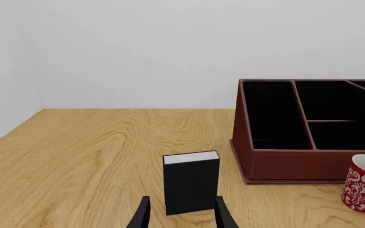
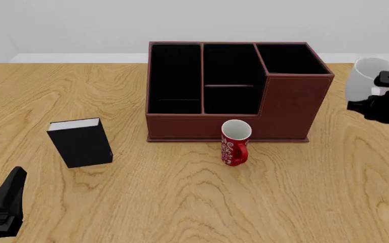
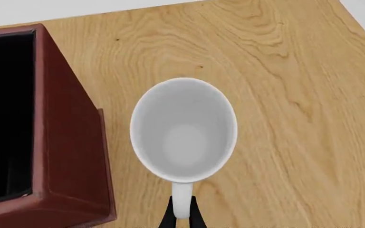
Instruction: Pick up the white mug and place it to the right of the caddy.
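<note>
We see R gripper [image 3: 181,214] clamped on white mug [image 3: 184,129] handle, right of caddy [image 2: 238,91] — L gripper [image 1: 181,217] fingers apart, holding nothing.

**Colours on the table**

The white mug [image 3: 184,130] was plain glossy white. The caddy [image 2: 232,91] was reddish-brown with black lining. The red mug [image 2: 235,143] bore white ornament. The book [image 2: 81,142] was black, white-edged. The table [image 2: 181,197] showed light wood grain.

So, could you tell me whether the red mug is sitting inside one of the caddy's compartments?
No, the red mug stands on the table just in front of the caddy, outside it.
</note>
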Robot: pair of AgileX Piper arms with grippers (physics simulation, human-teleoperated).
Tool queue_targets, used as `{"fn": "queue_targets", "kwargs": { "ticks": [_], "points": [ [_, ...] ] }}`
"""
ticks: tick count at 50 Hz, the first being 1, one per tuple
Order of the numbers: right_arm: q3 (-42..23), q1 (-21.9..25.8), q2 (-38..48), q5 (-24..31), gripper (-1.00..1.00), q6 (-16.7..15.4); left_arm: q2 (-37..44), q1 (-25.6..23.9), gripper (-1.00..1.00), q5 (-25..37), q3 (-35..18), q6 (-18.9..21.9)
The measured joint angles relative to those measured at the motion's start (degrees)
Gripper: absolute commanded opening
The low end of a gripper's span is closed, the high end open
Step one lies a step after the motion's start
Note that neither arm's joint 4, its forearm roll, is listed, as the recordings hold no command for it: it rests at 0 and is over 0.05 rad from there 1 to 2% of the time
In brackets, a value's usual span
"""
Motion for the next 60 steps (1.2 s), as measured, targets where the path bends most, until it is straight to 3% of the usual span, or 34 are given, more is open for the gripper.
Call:
{"fn": "queue_targets", "kwargs": {
  "ticks": [60],
  "points": [
    [2.3,1.7,4.5,-4.3,-1.00,1.5,0.0,0.0,1.00,0.0,0.0,0.0]
  ]
}}
